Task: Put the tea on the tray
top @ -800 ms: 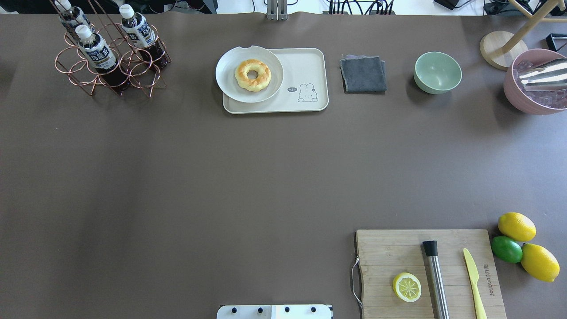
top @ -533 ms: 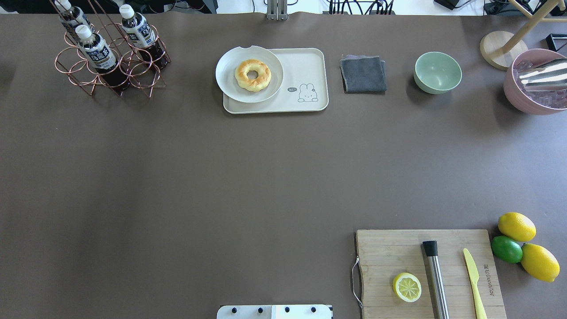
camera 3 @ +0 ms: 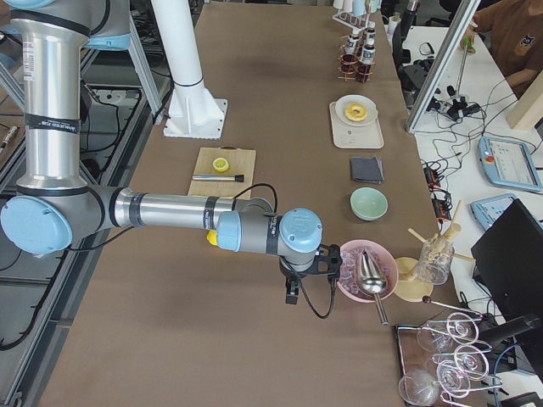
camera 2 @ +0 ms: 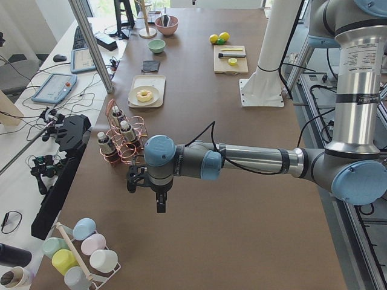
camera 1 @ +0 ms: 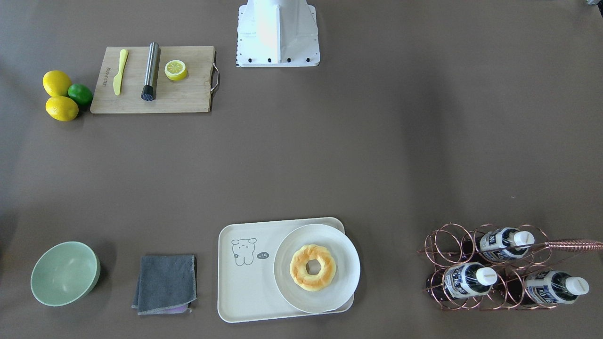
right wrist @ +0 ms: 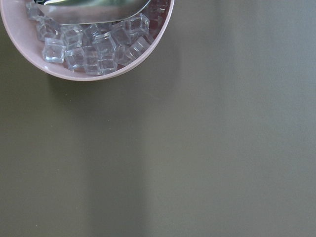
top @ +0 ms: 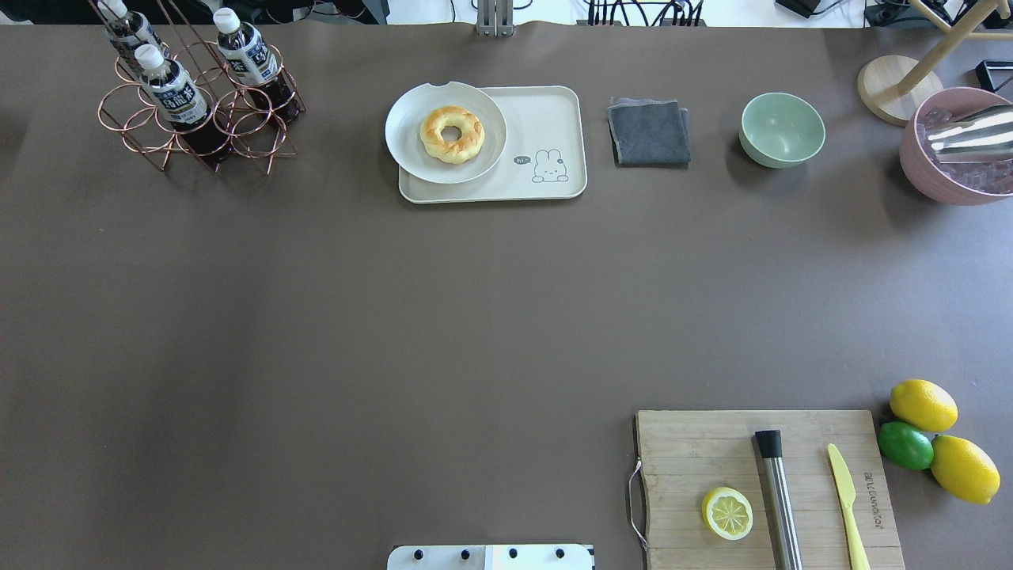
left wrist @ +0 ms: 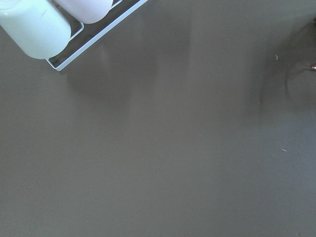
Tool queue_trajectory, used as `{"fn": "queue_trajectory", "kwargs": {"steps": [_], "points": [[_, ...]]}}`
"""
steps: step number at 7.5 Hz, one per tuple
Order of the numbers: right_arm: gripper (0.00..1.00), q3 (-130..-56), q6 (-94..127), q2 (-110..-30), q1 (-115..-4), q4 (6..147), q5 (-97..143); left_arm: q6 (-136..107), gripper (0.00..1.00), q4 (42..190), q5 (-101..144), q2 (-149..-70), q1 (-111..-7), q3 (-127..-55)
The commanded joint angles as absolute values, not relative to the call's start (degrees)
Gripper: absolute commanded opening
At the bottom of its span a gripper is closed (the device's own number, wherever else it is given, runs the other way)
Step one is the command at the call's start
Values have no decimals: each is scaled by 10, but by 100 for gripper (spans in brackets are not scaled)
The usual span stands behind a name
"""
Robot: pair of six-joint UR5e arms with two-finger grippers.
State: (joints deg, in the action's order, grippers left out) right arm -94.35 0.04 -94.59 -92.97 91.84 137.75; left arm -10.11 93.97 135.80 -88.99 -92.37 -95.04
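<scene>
Both grippers' jaws are wide open: the left gripper (camera 2: 154, 190) and the right gripper (camera 3: 305, 271) show only in the two side views, and neither is seen holding or touching anything. The overhead and front-facing cameras catch no arm, only the brown table (top: 396, 317) and its goods.

From overhead, the three tea bottles (top: 170, 91) stand in a copper wire rack (top: 130, 127) at the far left corner, well apart from the tray (top: 546, 119). The tray's left half carries a round white plate (top: 411, 150) with a doughnut (top: 451, 134); its right half, by the cartoon, is bare.

The left-end camera shows the left arm with its forearm stretched level across the table and its wrist turned down. Its gripper hangs above the surface between the rack and a holder of pastel cups (camera 2: 84, 254). The left wrist camera sees bare table and a corner of that holder (left wrist: 34, 24).

The right-end camera shows the right arm in a like pose, forearm level, its gripper pointing down just beside a pink bowl (camera 3: 365, 271). The right wrist camera looks onto this bowl's ice cubes (right wrist: 89, 49) and a metal scoop (right wrist: 94, 7).
</scene>
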Motion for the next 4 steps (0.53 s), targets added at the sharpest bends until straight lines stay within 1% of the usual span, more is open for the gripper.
{"fn": "queue_trajectory", "kwargs": {"steps": [1, 4], "points": [[100, -945, 5, -943, -932, 918, 1377, -106, 98, 940, 1361, -889, -924, -954], [100, -944, 6, -943, -932, 914, 1383, -112, 98, 941, 1356, -891, -924, -955]]}}
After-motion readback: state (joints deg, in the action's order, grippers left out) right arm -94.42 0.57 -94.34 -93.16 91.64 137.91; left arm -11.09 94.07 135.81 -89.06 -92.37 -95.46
